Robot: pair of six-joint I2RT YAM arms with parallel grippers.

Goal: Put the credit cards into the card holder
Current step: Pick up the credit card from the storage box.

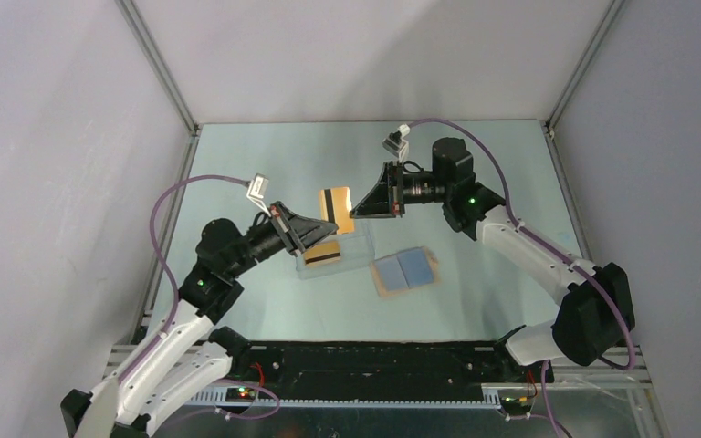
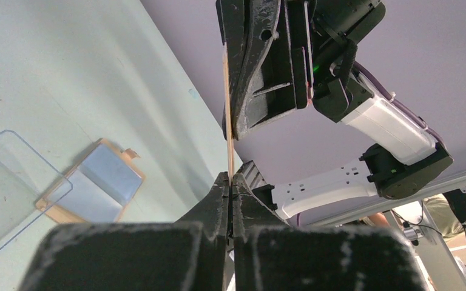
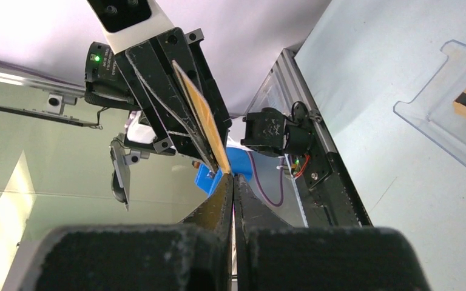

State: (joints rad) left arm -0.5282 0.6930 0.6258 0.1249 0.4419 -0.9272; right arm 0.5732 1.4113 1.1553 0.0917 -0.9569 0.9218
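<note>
One orange-yellow credit card with a black stripe hangs in the air, pinched from both sides. My left gripper is shut on its near-left edge and my right gripper is shut on its right edge. The left wrist view shows the card edge-on, rising out of my shut left gripper. In the right wrist view my right gripper nips a corner of the card. A second credit card lies in a clear box. The card holder lies open on the table, blue pockets up.
The clear plastic box sits on the table just below the held card and left of the card holder. The metal frame rails border the table on the left and right. Grey walls enclose the cell.
</note>
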